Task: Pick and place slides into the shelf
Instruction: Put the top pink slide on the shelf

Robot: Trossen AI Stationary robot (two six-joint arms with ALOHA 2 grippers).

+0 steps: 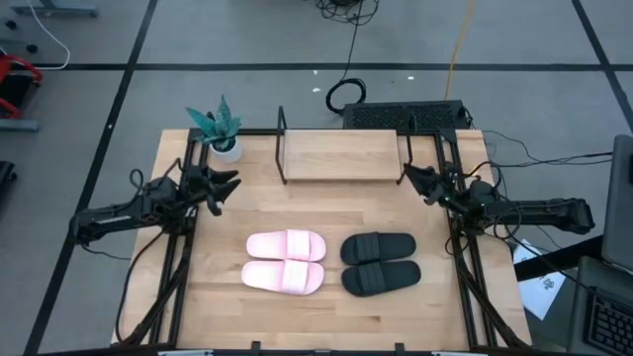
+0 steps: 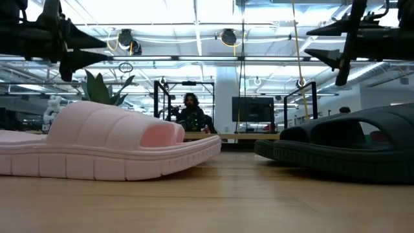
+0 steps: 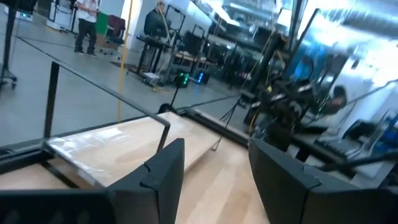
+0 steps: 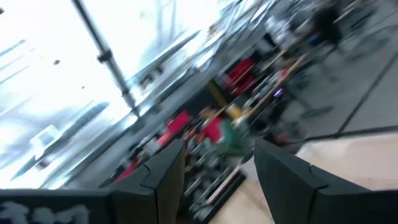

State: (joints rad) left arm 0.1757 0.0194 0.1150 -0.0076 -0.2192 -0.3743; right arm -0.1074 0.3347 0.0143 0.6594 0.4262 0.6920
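Note:
Two pale pink slides (image 1: pixel 285 262) lie side by side on their soles on the tabletop, left of centre near the front. Two black slides (image 1: pixel 380 263) lie the same way to their right. In the low view the pink slide (image 2: pixel 107 149) is at the left and the black slide (image 2: pixel 343 145) at the right. The shelf (image 1: pixel 341 156) stands at the far edge with a bare board; it also shows in the left wrist view (image 3: pixel 118 146). My left gripper (image 1: pixel 229 185) is open in the air at the table's left side. My right gripper (image 1: pixel 410 178) is open in the air at the right side.
A small potted plant (image 1: pixel 220 129) stands at the far left corner beside the shelf. A black unit (image 1: pixel 406 116) sits behind the shelf. Dark frame rails (image 1: pixel 178 267) run along the table's left and right sides. People show in the room beyond the table.

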